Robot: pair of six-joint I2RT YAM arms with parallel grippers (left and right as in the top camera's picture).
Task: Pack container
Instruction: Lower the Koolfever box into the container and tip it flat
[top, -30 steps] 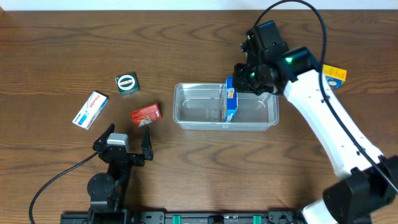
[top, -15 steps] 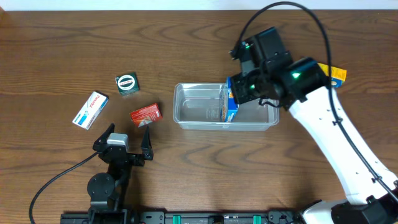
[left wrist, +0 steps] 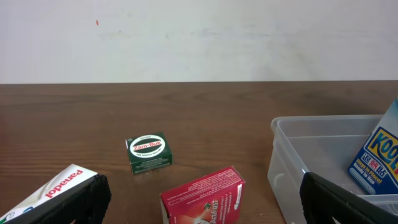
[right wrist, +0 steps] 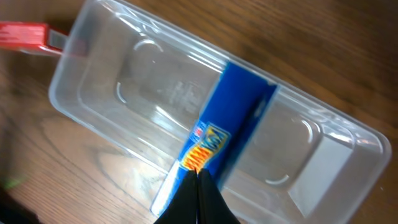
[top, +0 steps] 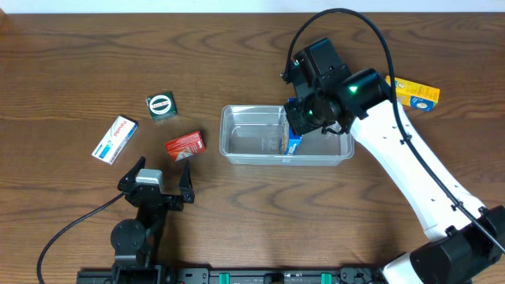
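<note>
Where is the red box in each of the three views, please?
Overhead: the red box lies left of centre, beside the container's left end, apart from it.
Left wrist: the red box is at bottom centre, left of the container.
Right wrist: the red box is in the top left corner, cut off.
Shared landmark: the clear container.
</note>
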